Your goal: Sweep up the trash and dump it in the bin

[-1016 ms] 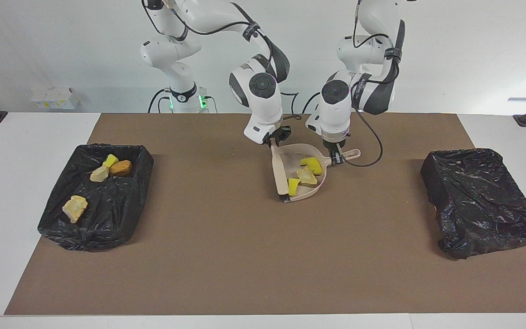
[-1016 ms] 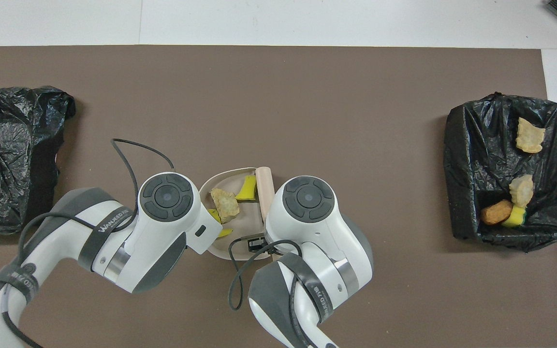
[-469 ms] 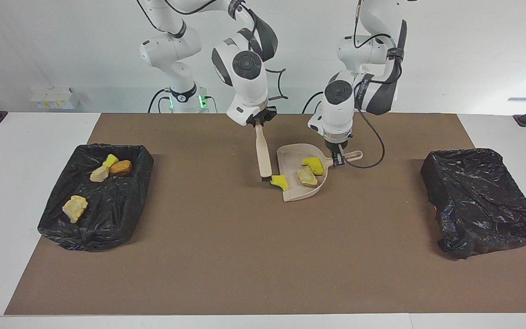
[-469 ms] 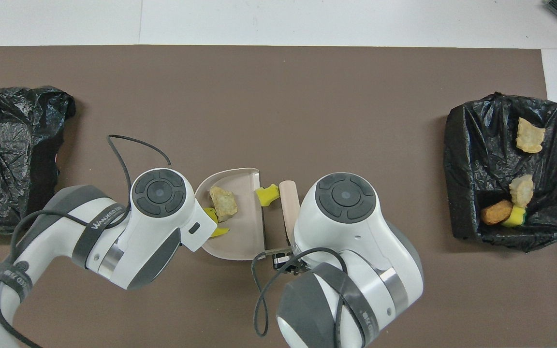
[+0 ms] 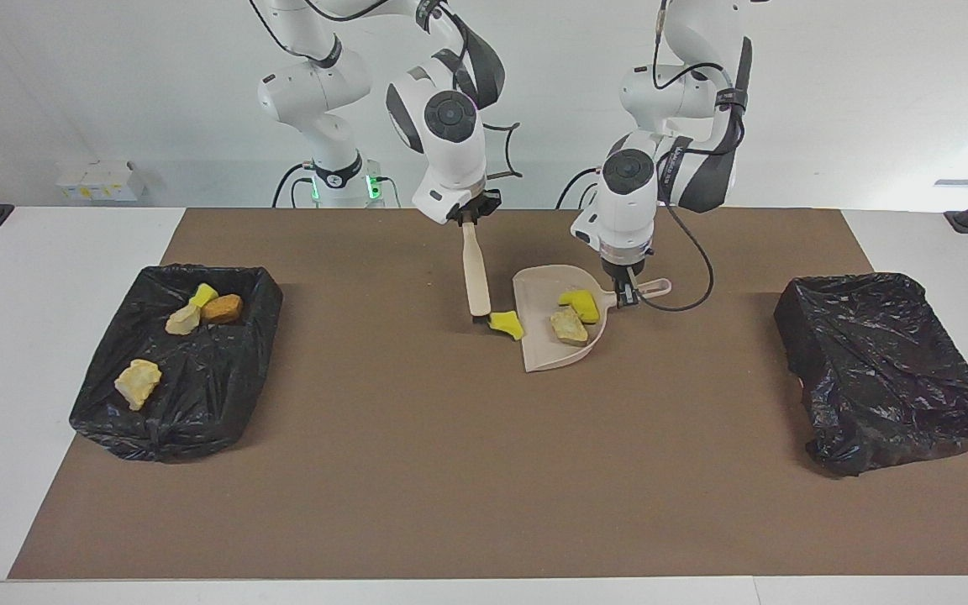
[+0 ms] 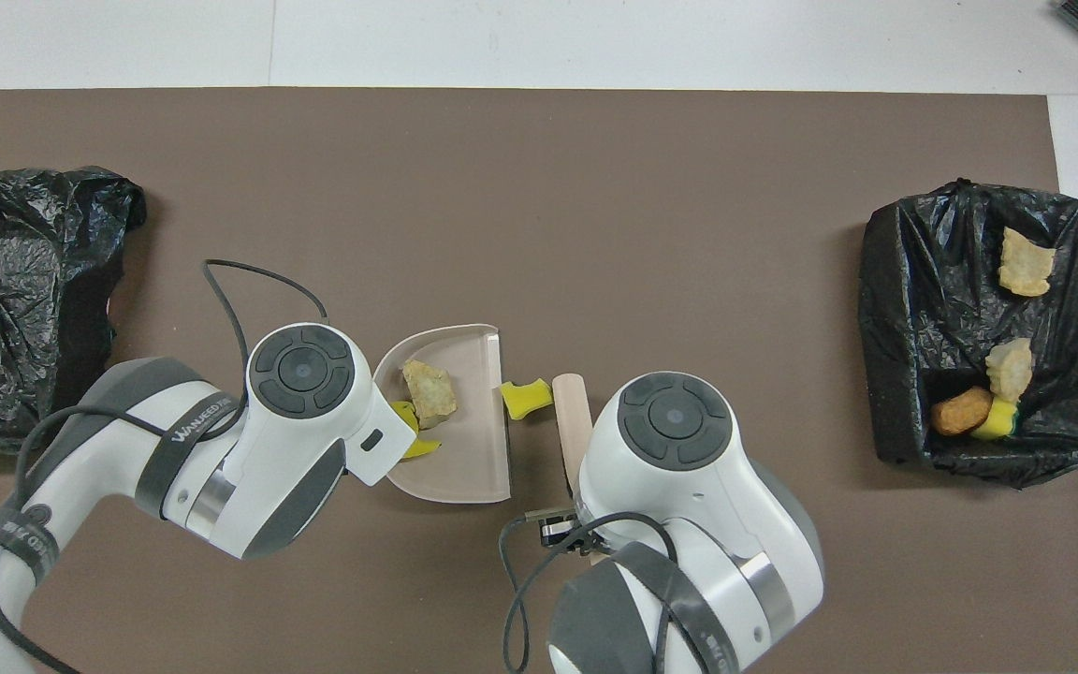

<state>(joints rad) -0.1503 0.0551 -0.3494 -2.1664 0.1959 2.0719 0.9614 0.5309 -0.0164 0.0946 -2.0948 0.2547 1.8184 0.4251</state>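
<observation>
Right gripper (image 5: 469, 220): upper centre of the facing view, clamped on the top of the brush handle.
Left gripper (image 5: 625, 288): centre of the facing view, closed on the dustpan's handle stub.
Brush (image 5: 476, 273): pale wooden handle hanging nearly upright, its dark lower end touching the mat beside the loose yellow chunk; in the overhead view the right arm's wrist covers most of it.
Dustpan (image 5: 544, 353): beige, at mid-frame, open edge toward the right arm's end of the table; in the overhead view its handle is hidden under the left wrist.
Trash in dustpan: a pale beige chunk (image 5: 569, 326) and a yellow-and-green chunk (image 5: 579, 303), the latter half hidden by the left wrist from overhead.
Loose trash: one bright yellow chunk (image 5: 507, 323) on the brown mat, between brush tip and dustpan edge, just beside both.
Trash in bin: four chunks, two pale beige, one yellow, one orange-brown (image 5: 222, 308), torn and irregular.
Filled bin (image 5: 106, 395): black-lined, left of the facing view.
Second bin (image 5: 887, 370): right of the facing view, crumpled black liner covers it; its inside cannot be made out; cut off at the overhead frame's left edge.
</observation>
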